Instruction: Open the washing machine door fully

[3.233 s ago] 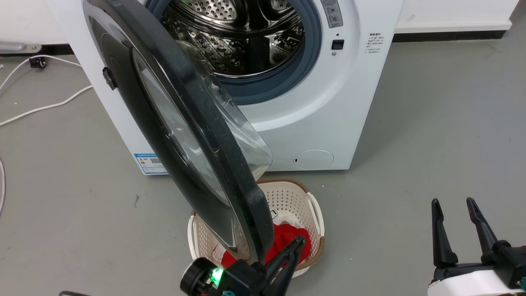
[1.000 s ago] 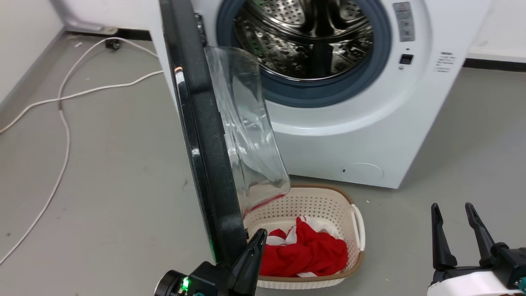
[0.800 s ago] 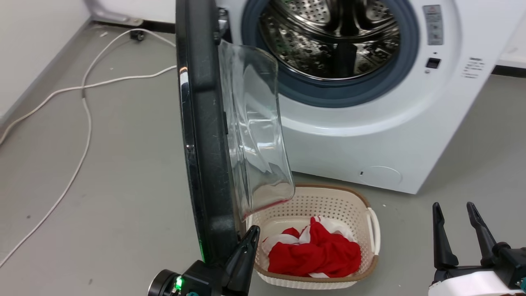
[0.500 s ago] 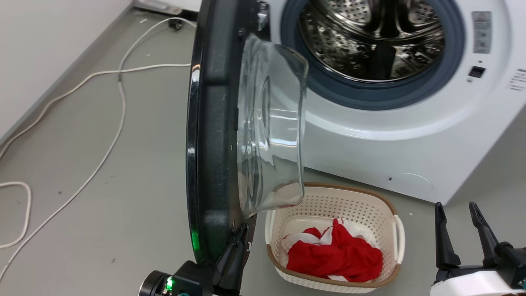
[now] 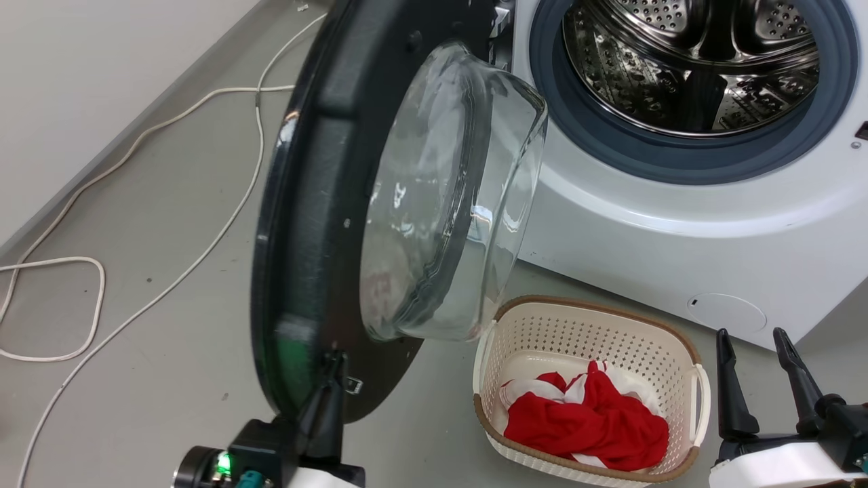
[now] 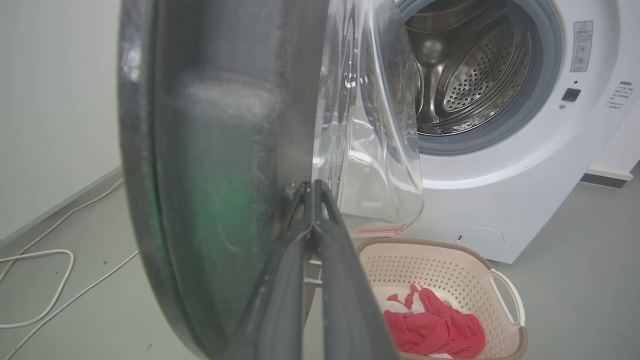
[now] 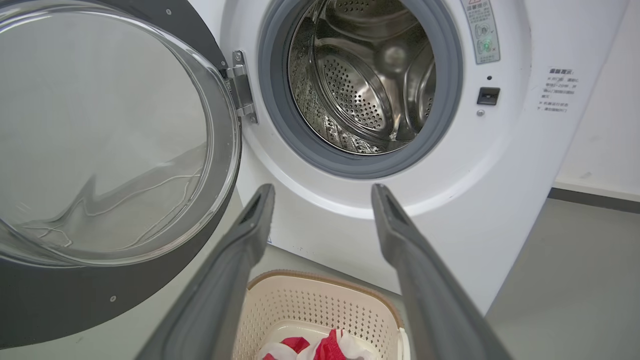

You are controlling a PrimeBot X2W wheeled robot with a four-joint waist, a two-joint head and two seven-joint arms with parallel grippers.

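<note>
- The washing machine door (image 5: 319,224) swings wider. Half a second ago you saw it almost edge-on; now its inner face and glass bowl turn toward the head camera.
- It hangs from its hinge at about ten o'clock of the drum mouth of the washing machine (image 5: 678,230), standing well off the front panel.
- The left gripper (image 5: 333,362) sits at seven o'clock in the head view. Its fingers (image 6: 300,235) are pressed together, tips against the inner rim of the door beside the latch, so it looks like a push, not a pinch.
- For the task, I judge the door past square to the machine but still well short of its stop. Expect a long push more, and ease off once the hinge resists.
- The right gripper (image 5: 749,332) waits at five o'clock, fingers spread and holding nothing, as it did before.
- Against the oldest frame, the door then leaned across the drum mouth with its outer face to you and overlapped the basket (image 5: 597,318). Now the mouth is uncovered and the basket, with its red cloth (image 5: 590,420), stands apart from the door.
- The whole head view has also shifted, sliding the machine toward three o'clock. That is camera motion, not the machine moving.
</note>
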